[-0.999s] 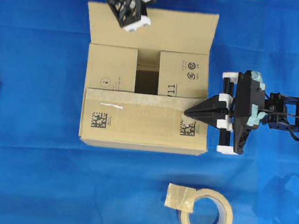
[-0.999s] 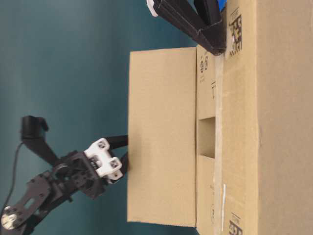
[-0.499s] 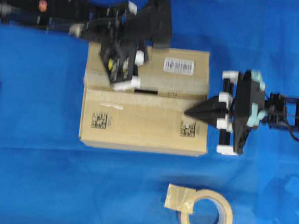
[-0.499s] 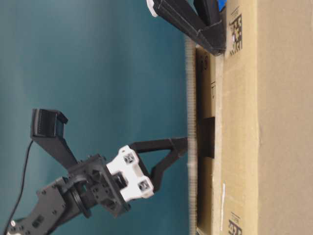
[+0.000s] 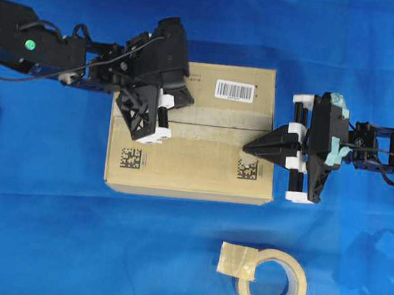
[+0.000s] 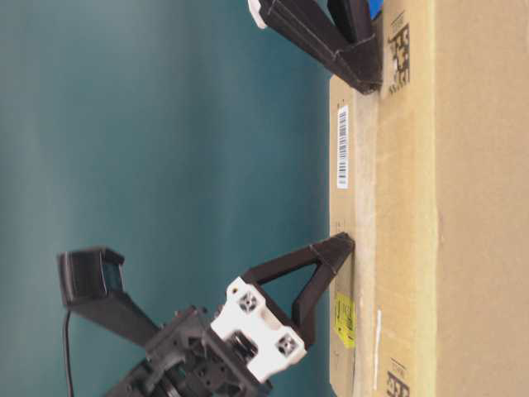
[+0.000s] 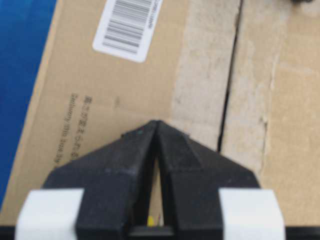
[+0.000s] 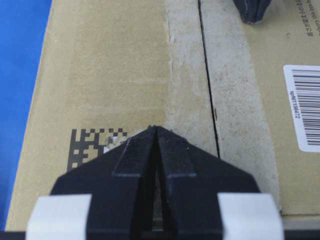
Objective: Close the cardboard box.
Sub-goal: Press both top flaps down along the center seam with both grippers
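Now | one cardboard box [image 5: 194, 144] | two flaps flat | one tape roll [image 5: 272, 284]

Your two arms are matte black throughout, built of blocky angular housings. The left gripper [image 5: 159, 119] has black wedge-shaped fingers that taper to a point, with white square blocks at their bases showing small dark screw holes. A green dot marks its arm, and thin black cables loop along it. The right gripper [image 5: 248, 148] has the same black tapered fingers and white blocks, plus pale teal patches on its body and black wires trailing behind.
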Robot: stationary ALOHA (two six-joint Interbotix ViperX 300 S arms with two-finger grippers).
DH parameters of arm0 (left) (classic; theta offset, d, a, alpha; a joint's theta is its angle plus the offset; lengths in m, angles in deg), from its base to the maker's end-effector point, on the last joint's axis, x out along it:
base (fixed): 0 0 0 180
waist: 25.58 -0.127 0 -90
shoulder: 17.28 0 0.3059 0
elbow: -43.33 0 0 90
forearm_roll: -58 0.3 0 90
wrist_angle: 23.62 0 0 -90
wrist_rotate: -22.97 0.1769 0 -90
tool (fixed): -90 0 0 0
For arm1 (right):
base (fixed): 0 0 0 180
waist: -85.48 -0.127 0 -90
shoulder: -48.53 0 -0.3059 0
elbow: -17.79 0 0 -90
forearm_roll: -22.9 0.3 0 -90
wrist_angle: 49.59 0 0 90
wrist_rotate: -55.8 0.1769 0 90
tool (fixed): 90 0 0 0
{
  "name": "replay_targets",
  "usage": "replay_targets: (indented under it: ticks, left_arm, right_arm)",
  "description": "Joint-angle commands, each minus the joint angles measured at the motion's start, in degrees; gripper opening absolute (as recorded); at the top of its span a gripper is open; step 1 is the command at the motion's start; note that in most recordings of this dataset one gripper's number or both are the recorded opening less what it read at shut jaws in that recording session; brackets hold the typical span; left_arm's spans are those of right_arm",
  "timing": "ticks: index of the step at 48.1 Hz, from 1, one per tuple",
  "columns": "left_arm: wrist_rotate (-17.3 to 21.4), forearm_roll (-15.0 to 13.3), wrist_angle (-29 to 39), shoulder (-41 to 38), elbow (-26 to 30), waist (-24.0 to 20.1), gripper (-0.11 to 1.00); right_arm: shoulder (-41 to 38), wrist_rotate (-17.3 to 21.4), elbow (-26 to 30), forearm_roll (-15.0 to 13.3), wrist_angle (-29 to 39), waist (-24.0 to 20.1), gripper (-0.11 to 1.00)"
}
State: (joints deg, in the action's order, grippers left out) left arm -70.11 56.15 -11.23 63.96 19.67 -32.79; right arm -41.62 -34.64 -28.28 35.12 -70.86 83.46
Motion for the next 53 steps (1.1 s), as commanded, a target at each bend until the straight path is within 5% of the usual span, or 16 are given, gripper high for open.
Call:
replay_targets:
  ticks: [1, 40, 53]
  left_arm:
    - [-0.1, -0.1, -2.5, 1.8, -1.2, 1.3, 0.0]
    - [0.0, -0.1, -9.2, 4.3, -5.6, 2.0, 0.0]
    - [-0.1, -0.1, -19.2, 8.2, -11.3, 3.3, 0.0]
  right_arm:
    - [0.4, 0.0, 0.7, 0.1, -1.1, 0.6, 0.0]
    - [0.4, 0.0, 0.4, 0.1, -1.6, 4.3, 0.0]
    - [0.4, 0.0, 0.3, 0.1, -1.6, 4.3, 0.0]
